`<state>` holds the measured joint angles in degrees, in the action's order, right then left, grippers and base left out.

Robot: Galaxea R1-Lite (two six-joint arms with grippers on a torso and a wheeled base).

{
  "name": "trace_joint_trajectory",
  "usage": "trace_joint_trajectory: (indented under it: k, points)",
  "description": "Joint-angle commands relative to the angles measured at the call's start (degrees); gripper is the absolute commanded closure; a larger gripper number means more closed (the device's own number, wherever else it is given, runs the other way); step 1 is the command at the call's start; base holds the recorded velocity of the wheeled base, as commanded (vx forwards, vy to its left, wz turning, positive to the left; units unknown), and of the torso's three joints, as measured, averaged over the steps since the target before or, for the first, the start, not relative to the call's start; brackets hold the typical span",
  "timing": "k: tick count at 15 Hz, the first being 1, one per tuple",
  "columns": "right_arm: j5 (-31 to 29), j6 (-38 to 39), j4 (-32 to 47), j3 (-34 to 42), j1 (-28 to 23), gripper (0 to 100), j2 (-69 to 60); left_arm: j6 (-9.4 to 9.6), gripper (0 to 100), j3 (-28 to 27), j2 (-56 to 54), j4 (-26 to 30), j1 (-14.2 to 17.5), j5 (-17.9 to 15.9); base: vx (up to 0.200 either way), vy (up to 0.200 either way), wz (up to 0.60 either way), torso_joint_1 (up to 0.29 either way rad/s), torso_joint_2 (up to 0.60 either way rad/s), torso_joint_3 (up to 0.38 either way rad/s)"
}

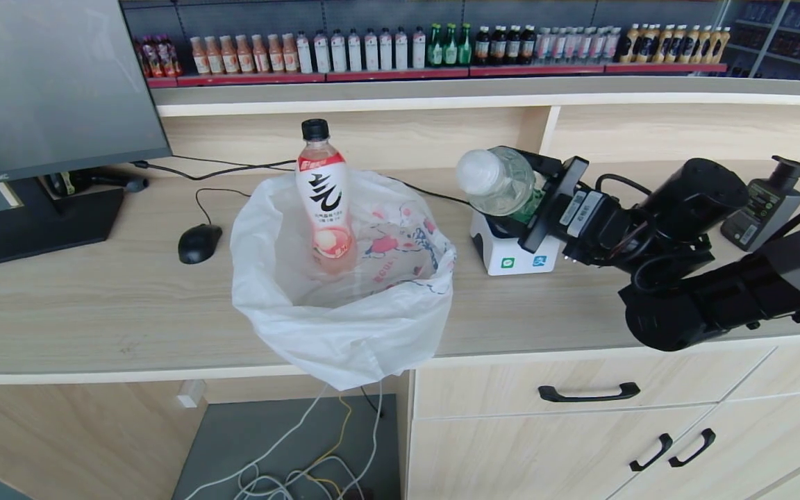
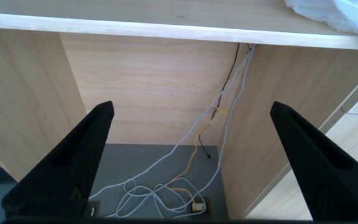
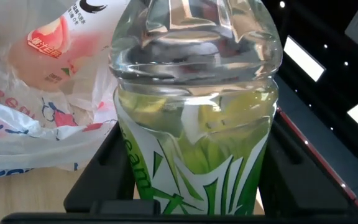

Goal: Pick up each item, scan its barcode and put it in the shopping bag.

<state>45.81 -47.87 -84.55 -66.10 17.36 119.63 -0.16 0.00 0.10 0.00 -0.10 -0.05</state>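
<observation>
While the right end effector (image 1: 519, 189) pinches the bottle (image 1: 494, 179) over the scanner (image 1: 511, 255), the shopping bag (image 1: 344, 316) sits leftward by the worktop's (image 1: 94, 312) front edge.

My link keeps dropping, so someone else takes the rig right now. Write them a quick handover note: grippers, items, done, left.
Left gripper: open, empty, raised in front of the counter, facing the gap under it.
Right gripper: shut on the green-label water bottle, held on its side just above the white scanner.
Done: the pink drink bottle stands upright in the shopping bag on the counter.
Left: the water bottle goes into the bag next; whether its scan has registered cannot be told.
</observation>
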Motion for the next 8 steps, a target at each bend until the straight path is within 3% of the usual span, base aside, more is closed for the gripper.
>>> trace_joint_trajectory:
  k: [1,4,8]
  points:
    - [-2.0,0.4,-2.1,2.4,0.0,100,-0.6,-0.02,0,0.0,0.0,0.0,0.0,0.0,0.000,0.000,0.00,0.000,0.00,0.000]
    - [-6.8,4.1,-5.4,7.9,0.1,100,-3.6,-0.02,0,0.0,0.0,0.0,0.0,0.0,0.000,0.000,0.00,0.000,0.00,0.000]
    - [-9.4,7.2,-5.4,9.8,2.1,100,-8.3,-0.02,0,0.0,0.0,0.0,0.0,0.0,0.000,0.000,0.00,0.000,0.00,0.000]
